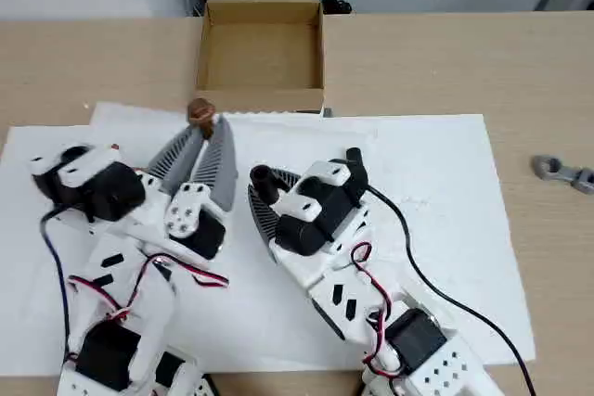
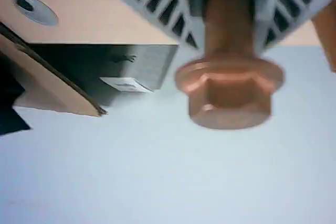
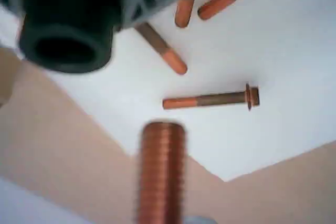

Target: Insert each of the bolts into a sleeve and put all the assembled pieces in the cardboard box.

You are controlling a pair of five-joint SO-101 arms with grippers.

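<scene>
- Black sleeve (image 3: 65, 45) is gripped between ribbed jaws.
- Threaded bolt shank (image 3: 161, 171) is seen close up.
- Whole bolt (image 3: 210, 98) is laid on the white sheet (image 3: 283, 51), near three partly hidden bolts (image 3: 160, 48).

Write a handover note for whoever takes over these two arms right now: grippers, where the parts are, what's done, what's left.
Left gripper: shut on a bolt, head outward, near the cardboard box front wall.
Right gripper: shut on a black sleeve, over the white sheet.
Loose bolts: at least four lie on the sheet.
Done: nothing assembled; the box is empty.
Left: put the held bolt into the held sleeve, box it, then repeat for the rest.
</scene>
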